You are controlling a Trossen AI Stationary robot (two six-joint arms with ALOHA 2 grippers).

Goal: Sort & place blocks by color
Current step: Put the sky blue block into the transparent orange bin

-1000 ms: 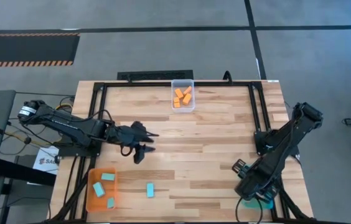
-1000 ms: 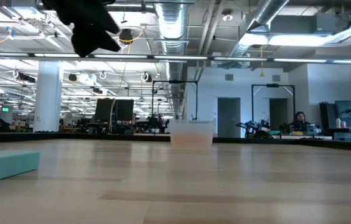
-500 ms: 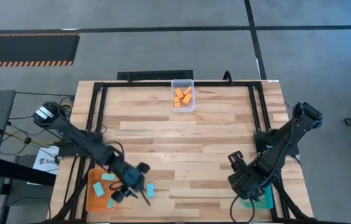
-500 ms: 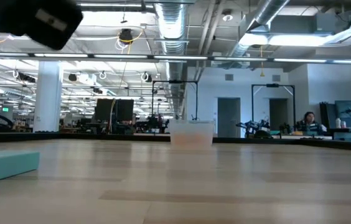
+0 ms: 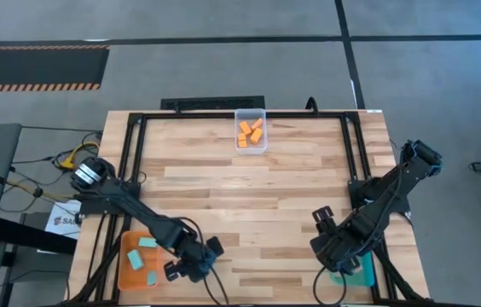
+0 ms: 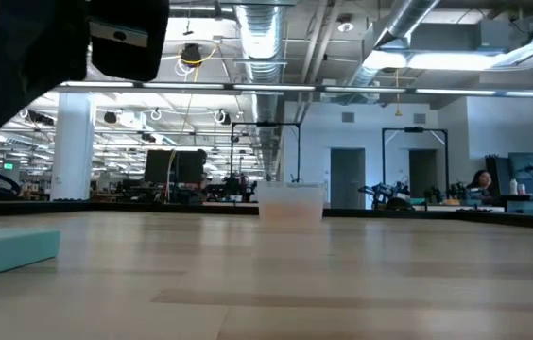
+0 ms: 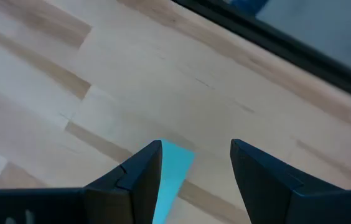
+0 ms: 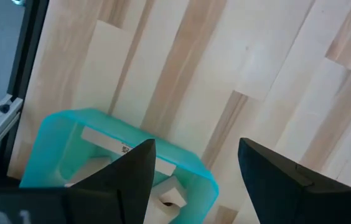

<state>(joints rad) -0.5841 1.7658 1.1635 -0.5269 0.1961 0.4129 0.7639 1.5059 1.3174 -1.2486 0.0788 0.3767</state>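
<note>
Left gripper [image 5: 191, 266] moved over teal block [image 7: 174, 174]

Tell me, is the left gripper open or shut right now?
Open. In its wrist view the left gripper shows two dark fingers standing apart over the table, with a light blue block lying between them, not gripped.

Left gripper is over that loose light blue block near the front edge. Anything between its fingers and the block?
Nothing visible. In the left wrist view the left gripper is open with the light blue block lying on bare table beside one finger, partly hidden by it; the gap holds nothing else.
</note>
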